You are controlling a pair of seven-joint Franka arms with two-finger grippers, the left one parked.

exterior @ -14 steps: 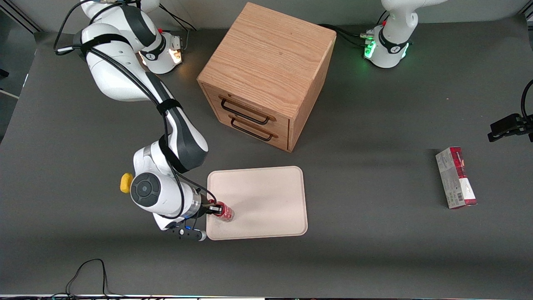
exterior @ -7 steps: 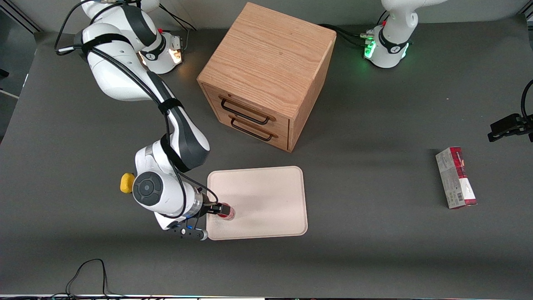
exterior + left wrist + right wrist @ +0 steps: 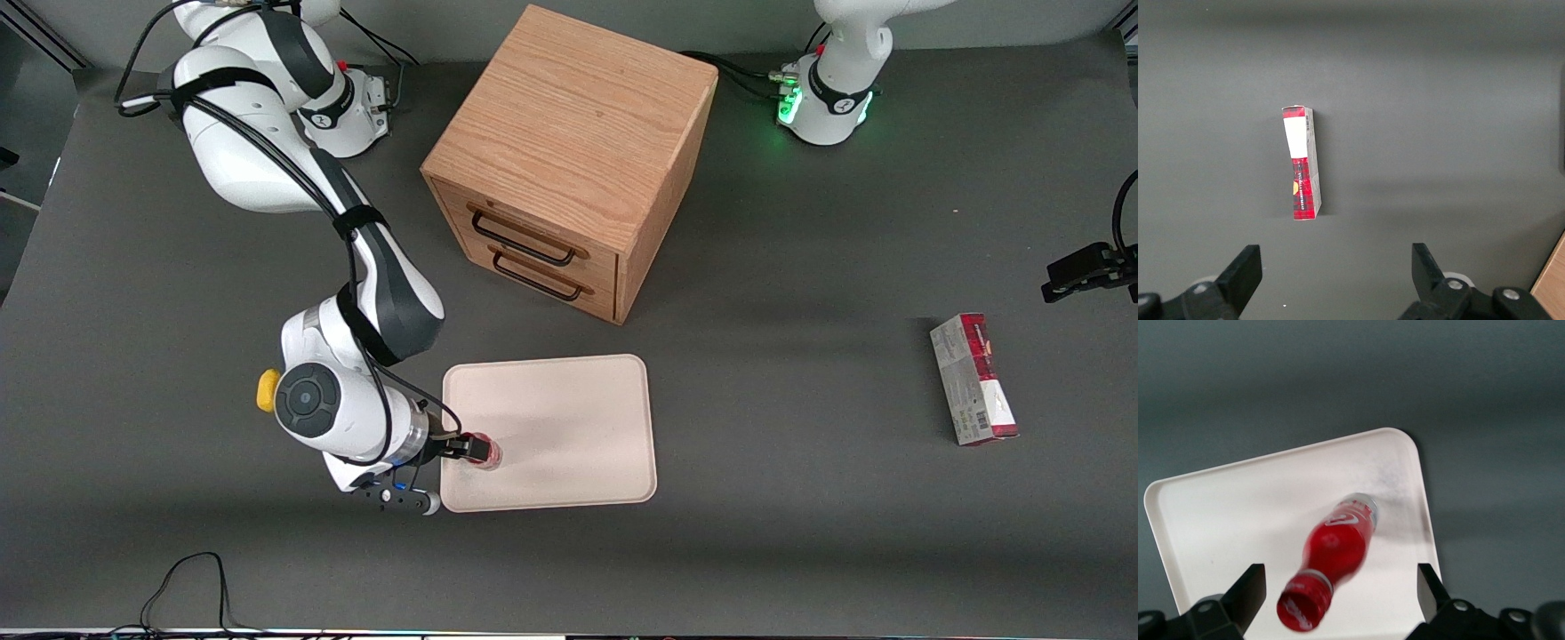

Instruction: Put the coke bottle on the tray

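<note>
Standing on the tray (image 3: 569, 418) near its 7 o'clock corner, the bottle (image 3: 484, 452) has been let go: in the wrist view the gripper (image 3: 1341, 610) has its jaws spread wide, clear of the bottle (image 3: 1338, 550). My worry is tipping; a finger clipping the cap (image 3: 1300, 610) during withdrawal would topple it. Whether its base sits flat is hard to tell.

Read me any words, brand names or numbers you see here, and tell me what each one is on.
Coke bottle: white script on label and cap, too blurred to read; it stands on the tray.
Red-and-grey carton: print along its side, too small to read.
Wooden cabinet: no text.
End effector: open around the bottle, no readable marking.
</note>
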